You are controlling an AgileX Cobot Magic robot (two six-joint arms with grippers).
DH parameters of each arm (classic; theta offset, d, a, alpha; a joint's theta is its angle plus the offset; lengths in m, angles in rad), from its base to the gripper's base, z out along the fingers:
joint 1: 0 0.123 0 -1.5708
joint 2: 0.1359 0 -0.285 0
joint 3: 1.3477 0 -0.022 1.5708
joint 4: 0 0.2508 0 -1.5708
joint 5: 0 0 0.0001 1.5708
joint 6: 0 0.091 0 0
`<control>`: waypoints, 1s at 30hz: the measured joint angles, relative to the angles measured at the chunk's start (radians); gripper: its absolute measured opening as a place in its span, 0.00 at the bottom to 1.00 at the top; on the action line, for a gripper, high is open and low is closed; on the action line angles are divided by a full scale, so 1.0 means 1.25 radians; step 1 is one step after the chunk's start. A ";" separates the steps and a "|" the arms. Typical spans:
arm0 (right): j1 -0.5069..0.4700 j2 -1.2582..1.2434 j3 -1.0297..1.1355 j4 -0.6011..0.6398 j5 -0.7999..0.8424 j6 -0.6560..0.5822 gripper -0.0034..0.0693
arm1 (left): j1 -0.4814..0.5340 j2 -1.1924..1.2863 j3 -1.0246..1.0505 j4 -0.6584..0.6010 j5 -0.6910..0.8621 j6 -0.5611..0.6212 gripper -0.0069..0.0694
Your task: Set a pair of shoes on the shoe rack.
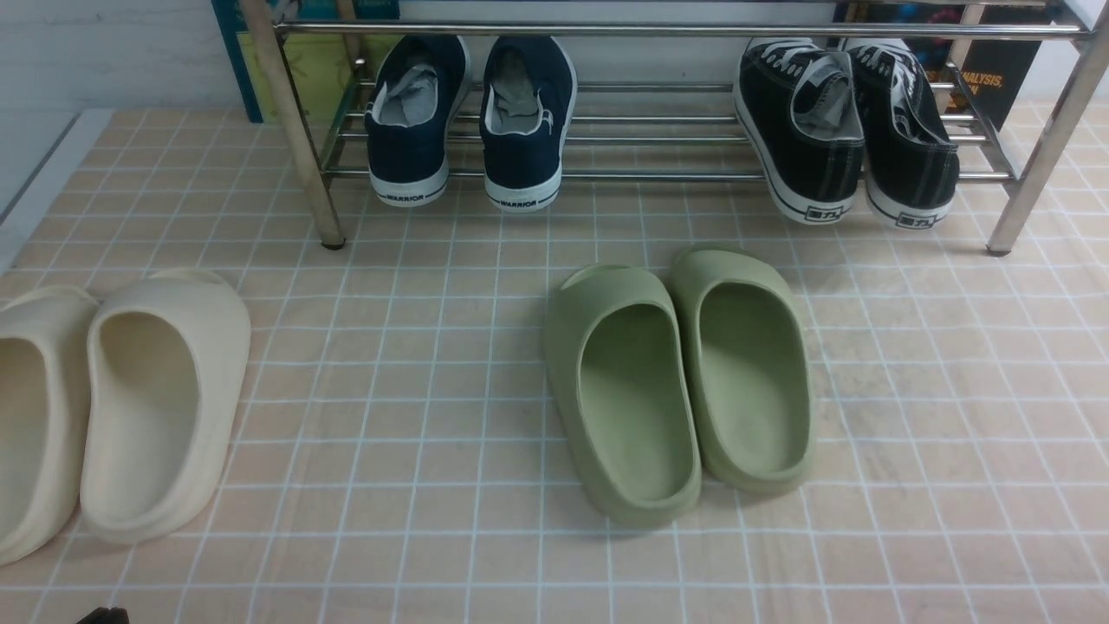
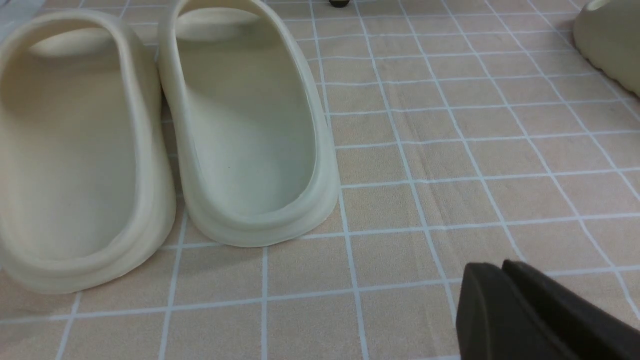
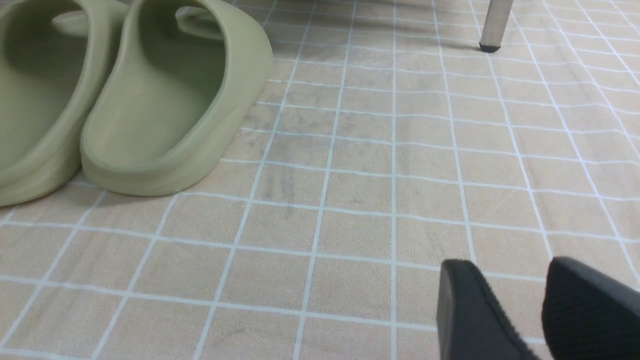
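front view: a low chrome shoe rack (image 1: 658, 176) stands at the far side of a tiled counter (image 1: 416, 347). the pair of shoes (image 1: 468, 121), navy canvas slip-ons with white soles marked "warrior", sits on the rack's lower bars toward its left end, side by side, heels facing the camera and hanging slightly over the front bar. a pair of black lace-up sneakers (image 1: 845, 130) rests on the same bars toward the right end. on the counter in front, green foam slides (image 1: 680, 381) lie near the middle and cream foam slides (image 1: 113, 407) lie at the left edge.

left wrist view: the left hand (image 2: 505, 305) hangs low over bare tiles beside the cream slides, its fingers pressed together and holding nothing. right wrist view: the right hand (image 3: 520, 305) hangs over bare tiles beside the green slides, fingers apart with a clear gap, also holding nothing.

judging from this, the navy pair is already in place. the shoes look light, with soft canvas uppers that would fold under a pinch and stiffer rubber soles; the firm heel rim seems the best place to take hold.
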 joint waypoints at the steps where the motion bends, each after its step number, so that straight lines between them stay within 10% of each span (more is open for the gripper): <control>1: 0.000 0.000 0.000 0.000 0.000 0.000 0.38 | 0.000 0.000 0.000 0.000 0.000 0.000 0.16; 30: 0.000 0.000 0.000 0.000 0.000 0.000 0.38 | 0.000 0.000 0.000 0.000 0.001 0.000 0.19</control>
